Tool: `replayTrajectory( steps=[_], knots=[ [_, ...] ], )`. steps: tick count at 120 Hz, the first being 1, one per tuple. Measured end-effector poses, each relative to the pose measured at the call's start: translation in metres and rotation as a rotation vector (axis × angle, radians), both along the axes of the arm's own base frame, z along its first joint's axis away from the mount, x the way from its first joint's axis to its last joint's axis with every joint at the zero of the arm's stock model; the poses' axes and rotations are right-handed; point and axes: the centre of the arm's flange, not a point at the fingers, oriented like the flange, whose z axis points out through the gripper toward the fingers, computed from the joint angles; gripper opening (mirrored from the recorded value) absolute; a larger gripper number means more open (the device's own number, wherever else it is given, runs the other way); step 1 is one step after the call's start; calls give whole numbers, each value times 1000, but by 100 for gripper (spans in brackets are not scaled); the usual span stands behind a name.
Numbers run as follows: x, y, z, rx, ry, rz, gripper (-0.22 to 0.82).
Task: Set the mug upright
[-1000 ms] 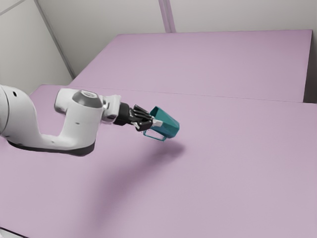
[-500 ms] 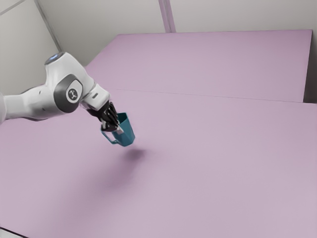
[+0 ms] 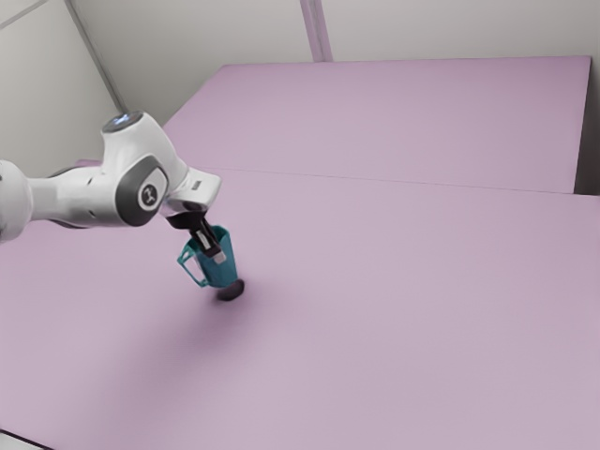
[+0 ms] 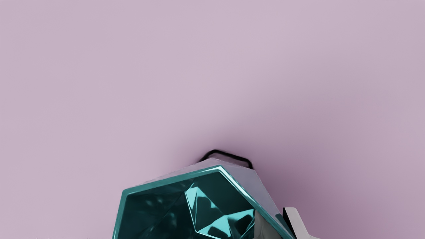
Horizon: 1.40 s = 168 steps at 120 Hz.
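Holding mug [image 3: 223,273] | gripper [image 3: 217,256] partly hidden | wrist view cuts mug off

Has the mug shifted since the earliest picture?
Yes, toward the exterior view's left. The mug was below the purple wall strip; now it is well to that side.

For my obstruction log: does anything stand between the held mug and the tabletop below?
Nothing visible does: below the mug, a dark shadow lies on the tabletop. The gripper is shut on the mug's wall.
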Motion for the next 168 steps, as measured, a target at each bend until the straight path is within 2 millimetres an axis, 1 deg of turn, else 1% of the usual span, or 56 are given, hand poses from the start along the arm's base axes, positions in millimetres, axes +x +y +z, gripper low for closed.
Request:
replayTrajectory(
  steps=[12, 67, 75, 99, 114, 126, 134, 154, 168],
  knots=[
    [2, -1, -12, 2, 17, 58, -18],
    [9, -7, -28, -10, 37, 237, -17],
    [9, -8, -29, -15, 39, 252, -12],
    [8, -12, -24, -30, 40, 290, 11],
    [9, -15, -9, -45, 31, 310, 21],
    [7, -19, 5, -58, 18, 322, 27],
    [8, -25, 15, -66, 8, 321, 30],
    [27, -56, 64, -77, -16, 283, 45],
    [44, -69, 101, -71, -15, 268, 51]
  ],
)
